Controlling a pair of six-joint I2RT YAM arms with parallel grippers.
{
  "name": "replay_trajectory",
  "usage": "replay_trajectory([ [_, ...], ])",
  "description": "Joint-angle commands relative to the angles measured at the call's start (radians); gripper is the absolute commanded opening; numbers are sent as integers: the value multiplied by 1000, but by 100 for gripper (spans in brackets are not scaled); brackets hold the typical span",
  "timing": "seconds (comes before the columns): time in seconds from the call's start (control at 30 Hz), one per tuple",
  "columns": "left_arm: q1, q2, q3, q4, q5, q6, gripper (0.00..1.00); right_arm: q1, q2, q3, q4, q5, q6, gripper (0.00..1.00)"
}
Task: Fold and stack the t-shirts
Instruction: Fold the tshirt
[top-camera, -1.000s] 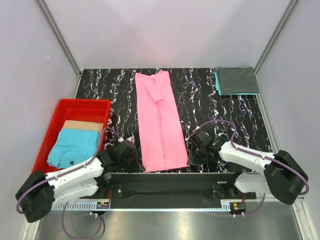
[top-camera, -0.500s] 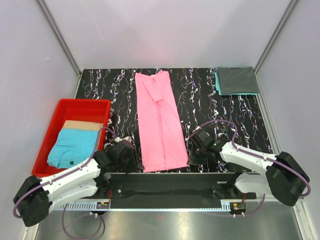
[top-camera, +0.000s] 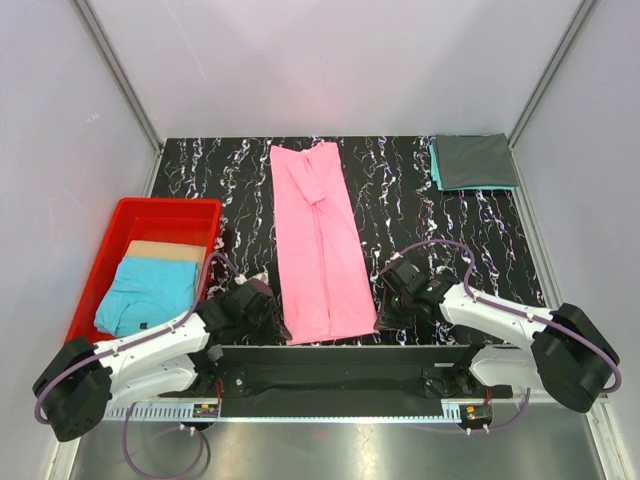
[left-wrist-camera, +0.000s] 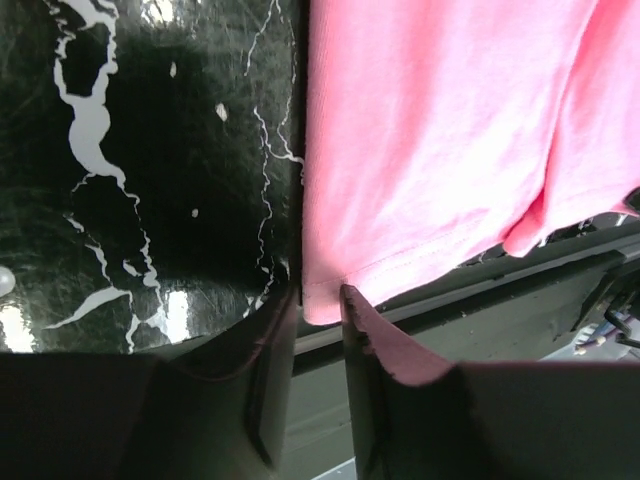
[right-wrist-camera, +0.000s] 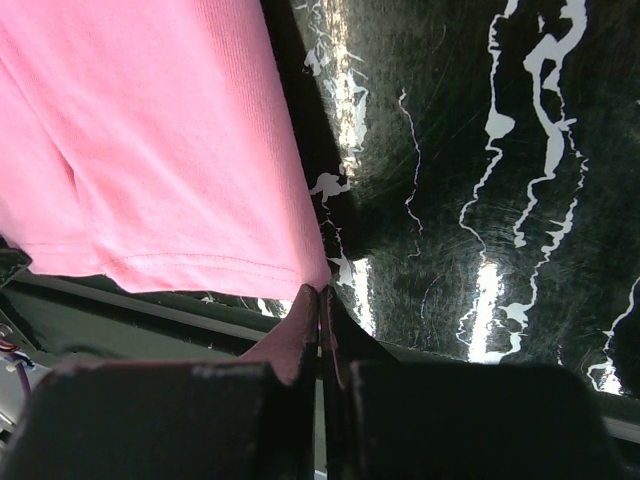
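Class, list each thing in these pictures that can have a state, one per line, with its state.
Bright pink cloth t-shirt: folded into a long strip, flat on the table.
Dark grey folded t-shirt: stacked on the teal folded t-shirt.
Light blue t-shirt: loosely folded in the red plastic bin.
Left gripper: open, at the pink hem's corner.
Right gripper: shut, at the other hem corner.

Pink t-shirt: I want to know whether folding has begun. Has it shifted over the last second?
No. The pink t-shirt lies where it did: same gap to the red bin, near hem still at the front edge of the table.
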Motion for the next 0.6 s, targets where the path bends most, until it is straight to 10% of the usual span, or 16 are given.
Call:
replay_trajectory([
  [0.0, -5, 37, -17, 53, 10, 4, 26, 7, -11, -7, 2, 31, 12, 0],
  [0.23, -19, 26, 0, 42, 6, 10, 0, 7, -10, -4, -6, 29, 10, 0],
  [0.57, -96, 7, 106, -53, 25, -31, 0, 29, -116, 28, -124, 34, 50, 0],
])
